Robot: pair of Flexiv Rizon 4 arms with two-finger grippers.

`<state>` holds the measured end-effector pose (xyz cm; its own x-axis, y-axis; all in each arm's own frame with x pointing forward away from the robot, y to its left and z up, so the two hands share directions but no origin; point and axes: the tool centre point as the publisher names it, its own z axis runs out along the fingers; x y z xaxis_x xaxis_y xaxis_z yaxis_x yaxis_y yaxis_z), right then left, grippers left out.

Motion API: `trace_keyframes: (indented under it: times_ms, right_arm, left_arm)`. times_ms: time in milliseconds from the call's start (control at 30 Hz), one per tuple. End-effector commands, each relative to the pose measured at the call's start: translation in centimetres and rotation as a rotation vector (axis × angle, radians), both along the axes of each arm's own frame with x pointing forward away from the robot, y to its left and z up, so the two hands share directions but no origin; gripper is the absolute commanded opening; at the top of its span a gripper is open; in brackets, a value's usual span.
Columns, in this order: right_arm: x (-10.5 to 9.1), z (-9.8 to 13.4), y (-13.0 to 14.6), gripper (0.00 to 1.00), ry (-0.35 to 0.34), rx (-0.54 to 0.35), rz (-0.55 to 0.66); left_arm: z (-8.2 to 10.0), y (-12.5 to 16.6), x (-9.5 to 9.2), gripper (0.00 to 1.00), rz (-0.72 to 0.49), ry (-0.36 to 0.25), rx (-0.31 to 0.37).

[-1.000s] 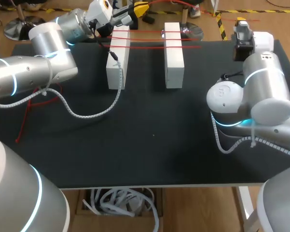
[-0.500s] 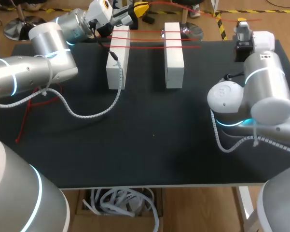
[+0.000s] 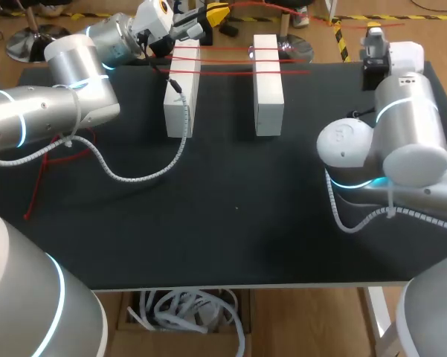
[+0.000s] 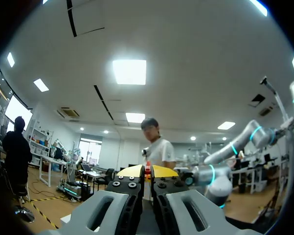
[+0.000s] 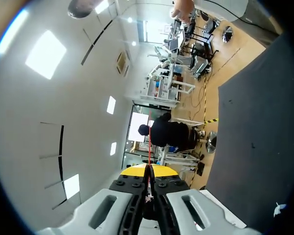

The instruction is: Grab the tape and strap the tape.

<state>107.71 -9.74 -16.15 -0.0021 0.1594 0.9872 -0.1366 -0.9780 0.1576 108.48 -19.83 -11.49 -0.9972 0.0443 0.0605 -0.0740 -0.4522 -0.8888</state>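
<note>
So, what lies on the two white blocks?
Three strands of red tape cross both white blocks; a black cable crosses the left one. The left claw partly covers its far end.

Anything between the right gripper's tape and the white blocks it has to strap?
Nothing visible. The right gripper is shut on the red tape near the table's far right corner. Only bare table lies between it and the nearer white block, already crossed by three strands.
</note>
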Motion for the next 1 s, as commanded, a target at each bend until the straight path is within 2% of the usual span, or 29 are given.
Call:
trace_keyframes:
  times_ms: [33, 333, 367, 467, 600, 700, 833, 1000]
  right_arm:
    - [0.07, -0.03, 0.1, 0.0, 0.0, -0.001, -0.003]
    - [0.07, -0.03, 0.1, 0.0, 0.0, -0.001, -0.003]
    - [0.07, -0.03, 0.1, 0.0, 0.0, -0.001, -0.003]
    - [0.07, -0.03, 0.1, 0.0, 0.0, -0.001, -0.003]
    - [0.07, -0.03, 0.1, 0.0, 0.0, -0.001, -0.003]
    - [0.07, -0.03, 0.1, 0.0, 0.0, -0.001, -0.003]
    - [0.07, -0.03, 0.1, 0.0, 0.0, -0.001, -0.003]
    - [0.07, -0.03, 0.1, 0.0, 0.0, -0.001, -0.003]
  left_arm:
    - [-0.16, 0.01, 0.15, 0.0, -0.004, -0.002, -0.004]
    - [-0.16, 0.01, 0.15, 0.0, -0.004, -0.002, -0.004]
    - [0.07, 0.12, 0.19, 0.0, 0.003, -0.011, 0.038]
    - [0.43, 0.15, 0.22, 0.0, 0.027, -0.041, 0.235]
    - [0.55, 0.12, 0.21, 0.0, 0.054, -0.055, 0.355]
    - [0.56, 0.14, 0.2, 0.0, 0.06, -0.052, 0.401]
    - [0.67, 0.03, -0.07, 0.0, 0.052, -0.079, 0.509]
    - [0.48, -0.39, -0.47, 0.0, 0.024, -0.076, 0.627]
